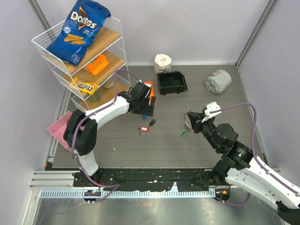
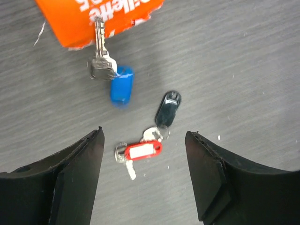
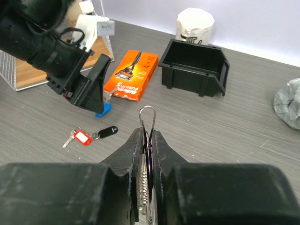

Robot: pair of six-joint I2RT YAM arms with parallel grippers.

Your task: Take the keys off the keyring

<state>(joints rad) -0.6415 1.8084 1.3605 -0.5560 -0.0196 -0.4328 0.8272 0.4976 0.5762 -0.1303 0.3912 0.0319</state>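
Near the middle of the table [image 1: 187, 154], three loose keys are seen below the left gripper [image 2: 144, 135], whose jaws are spread wide with nothing between them. A blue-tagged key [image 2: 121, 86] lies with its silver blade overlapping the edge of the orange packet [image 2: 93, 16]. A red-tagged key [image 2: 144, 150] and a black-tagged key [image 2: 167, 108] lie touching each other just beside it. Toward the far edge, a black bin [image 3: 194, 63] and a white roll [image 3: 194, 26] are placed. Further right, the keyring [image 3: 147, 119], a thin silver wire loop, is clamped between the closed jaws of the right gripper [image 3: 147, 137]. A green-tagged key [image 1: 183, 133] is seen just beside it. A grey crumpled bundle [image 1: 218, 80] rests near the far right corner.
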